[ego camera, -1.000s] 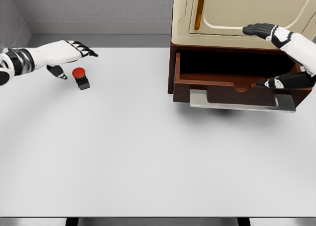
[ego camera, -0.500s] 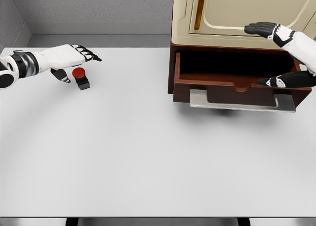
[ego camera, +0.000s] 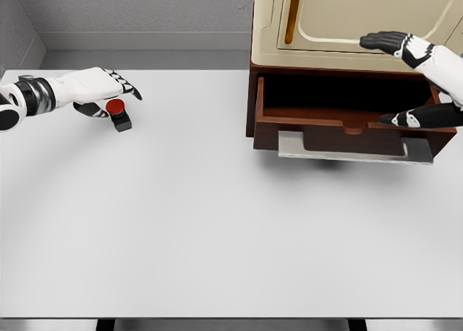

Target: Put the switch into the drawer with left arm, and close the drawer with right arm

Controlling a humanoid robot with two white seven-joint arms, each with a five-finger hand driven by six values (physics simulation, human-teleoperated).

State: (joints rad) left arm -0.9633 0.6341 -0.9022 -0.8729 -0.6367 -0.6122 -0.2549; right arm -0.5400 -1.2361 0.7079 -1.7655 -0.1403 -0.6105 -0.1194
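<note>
left hand (ego camera: 108,87) has dropped over the switch (ego camera: 118,113) on the table (ego camera: 217,230), fingers open, not gripping yet. reach step; next it must close. drawer (ego camera: 340,118) open, right hand (ego camera: 416,85) open there.

The switch (ego camera: 118,114) has a red round cap on a dark grey, almost black base, just beside the left hand (ego camera: 101,89), which is white with black fingertips; its wrist carries a black and silver band. The right hand (ego camera: 405,49) is likewise white with black fingers. Below it, the drawer (ego camera: 347,118) is reddish brown with a dark inside and a pale grey metal handle. The cabinet (ego camera: 325,20) is cream with an amber strip. The table (ego camera: 217,230) is plain white.
</note>
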